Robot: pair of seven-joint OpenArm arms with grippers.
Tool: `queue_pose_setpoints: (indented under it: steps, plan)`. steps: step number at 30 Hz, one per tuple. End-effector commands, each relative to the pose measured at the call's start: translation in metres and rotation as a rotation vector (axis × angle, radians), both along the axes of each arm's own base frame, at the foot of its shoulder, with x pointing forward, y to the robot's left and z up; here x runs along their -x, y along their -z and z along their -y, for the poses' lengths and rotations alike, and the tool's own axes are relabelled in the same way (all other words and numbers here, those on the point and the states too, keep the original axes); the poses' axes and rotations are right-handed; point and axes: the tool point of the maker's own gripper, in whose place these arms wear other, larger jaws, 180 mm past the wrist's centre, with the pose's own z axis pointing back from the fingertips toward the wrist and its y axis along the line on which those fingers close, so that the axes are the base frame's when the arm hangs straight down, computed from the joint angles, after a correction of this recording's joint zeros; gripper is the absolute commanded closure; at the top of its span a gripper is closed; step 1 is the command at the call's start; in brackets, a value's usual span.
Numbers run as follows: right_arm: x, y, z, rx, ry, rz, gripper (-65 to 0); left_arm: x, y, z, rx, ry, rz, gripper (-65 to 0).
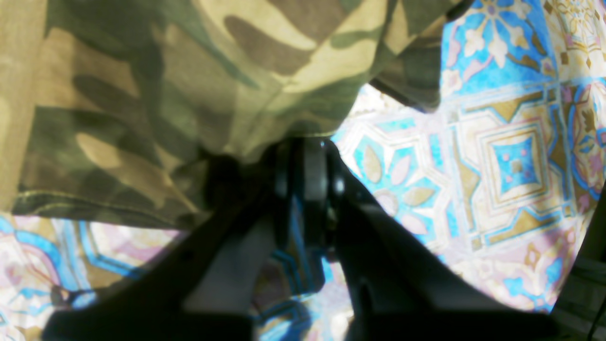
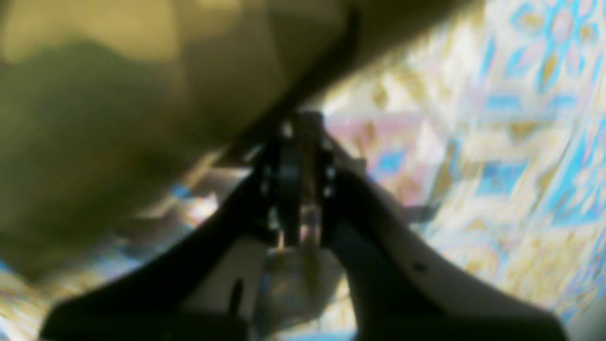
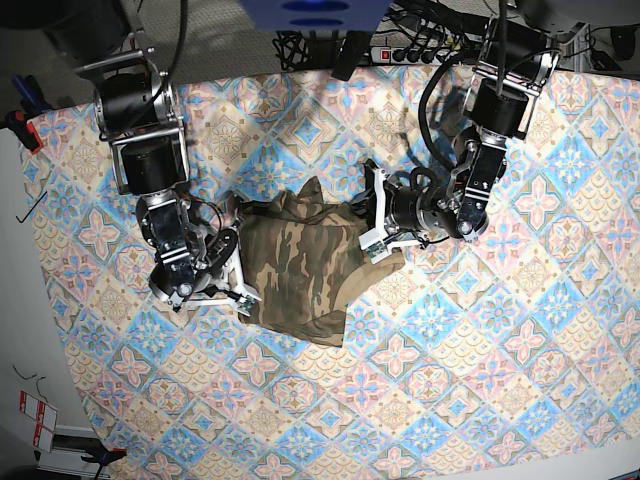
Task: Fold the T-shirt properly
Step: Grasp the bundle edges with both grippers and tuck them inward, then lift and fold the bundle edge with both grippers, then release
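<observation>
Base view: T-shirt (image 3: 300, 270) on patterned cloth (image 3: 480, 340), arms flanking.

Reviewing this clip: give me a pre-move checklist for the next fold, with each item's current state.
1. Left gripper shut on the T-shirt edge: ok; the jaws pinch camouflage fabric in the left wrist view.
2. Right gripper holding the shirt: cannot tell; that view is blurred.
3. Shirt lying flat: not ok; it is bunched and creased between the arms.
4. Both arms at opposite sides of the shirt: ok.
5. Patterned cloth smooth under the shirt: ok where visible.
</observation>
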Motion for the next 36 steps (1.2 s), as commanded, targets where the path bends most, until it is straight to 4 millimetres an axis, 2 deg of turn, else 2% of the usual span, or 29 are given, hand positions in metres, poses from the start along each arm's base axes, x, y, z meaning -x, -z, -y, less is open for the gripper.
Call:
queue_pose_setpoints:
  steps: [1,4,5,7,12,16,21,23,25,29,32,34,36]
  plan:
    - [-0.016,-0.013,-0.005,-0.01,0.0,0.041,-4.8,0.018,0.019,-0.022,-0.144,0.04,-0.061,-4.2]
    - [-0.013,-0.014,-0.009,0.007,-0.004,0.028,-4.8,0.013,0.016,-0.023,-0.144,0.036,-0.052,-4.1]
    - [-0.009,-0.013,-0.007,0.023,-0.003,0.019,-4.8,0.009,0.014,-0.022,-0.136,0.032,-0.04,-4.1]
    - [0.005,-0.009,-0.017,0.029,-0.019,0.01,-4.8,-0.004,0.008,-0.023,-0.107,0.0,-0.005,-4.3]
    - [0.03,-0.022,-0.041,0.081,-0.129,0.064,-4.8,-0.034,-0.001,-0.036,-0.062,-0.101,0.03,-4.5]
    - [0.038,-0.034,-0.057,0.092,-0.183,0.106,-4.8,-0.051,0.002,-0.04,-0.028,-0.152,0.025,-4.5]
    - [0.048,-0.047,-0.083,0.098,-0.27,0.145,-4.8,-0.078,-0.002,-0.024,0.07,-0.218,0.035,-4.5]
    - [0.049,-0.055,-0.104,0.061,-0.288,0.169,-4.8,-0.087,-0.006,-0.007,0.118,-0.229,0.047,-4.5]
    - [0.052,-0.056,-0.115,0.036,-0.29,0.17,-4.8,-0.095,-0.009,0.003,0.152,-0.24,0.055,-4.5]
    - [0.056,-0.055,-0.137,-0.008,-0.295,0.157,-4.8,-0.118,-0.03,0.035,0.257,-0.258,0.108,-4.5]
    - [0.057,-0.056,-0.143,-0.02,-0.298,0.157,-4.8,-0.136,-0.052,0.057,0.341,-0.264,0.172,-4.5]
    - [0.057,-0.057,-0.146,-0.026,-0.299,0.159,-4.8,-0.144,-0.064,0.067,0.396,-0.275,0.215,-4.6]
    - [0.057,-0.059,-0.146,-0.028,-0.299,0.164,-4.8,-0.169,-0.078,0.06,0.403,-0.35,0.3,-4.6]
